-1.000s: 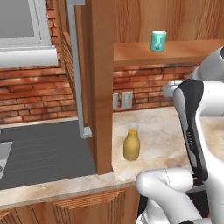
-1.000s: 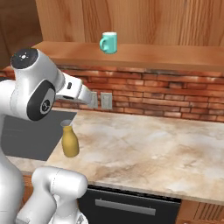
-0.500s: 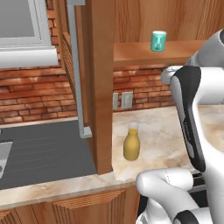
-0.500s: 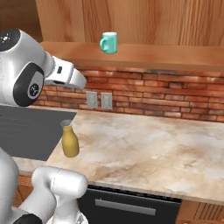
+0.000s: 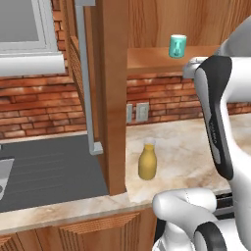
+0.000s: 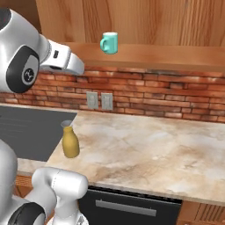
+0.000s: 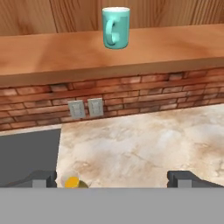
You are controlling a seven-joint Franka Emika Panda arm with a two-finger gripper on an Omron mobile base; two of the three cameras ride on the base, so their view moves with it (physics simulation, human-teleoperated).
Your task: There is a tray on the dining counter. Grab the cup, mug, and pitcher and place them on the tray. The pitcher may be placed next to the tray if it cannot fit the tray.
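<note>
Mug (image 7: 116, 27): pale teal, side handle, whitish inside. Stands upright on a wooden shelf (image 7: 131, 50) above the red brick wall (image 6: 176, 94); also seen in the left base view (image 5: 177, 46) and the right base view (image 6: 109, 43). Contents cannot be told.

Pitcher (image 5: 147, 161): mustard-yellow, rounded body, narrower paler neck. Stands upright on the marble surface (image 6: 145, 149), near its edge beside the dark grey draining board of the sink, just right of a wooden upright panel (image 5: 115, 93) in the left base view. In the right base view (image 6: 70, 140) it sits at the surface's left end. In the hand view only its top (image 7: 72, 182) shows at the bottom edge. Contents cannot be told.

Two wall outlets (image 6: 99, 100): on the brick wall behind the pitcher, below the shelf.

Gripper (image 7: 116, 178): jaws spread wide, fingertips (image 7: 43, 178) far apart at the bottom of the hand view. Holds nothing, touches nothing. Faces the shelf and mug, well apart from both; the pitcher's top lies just inside the left fingertip.
</note>
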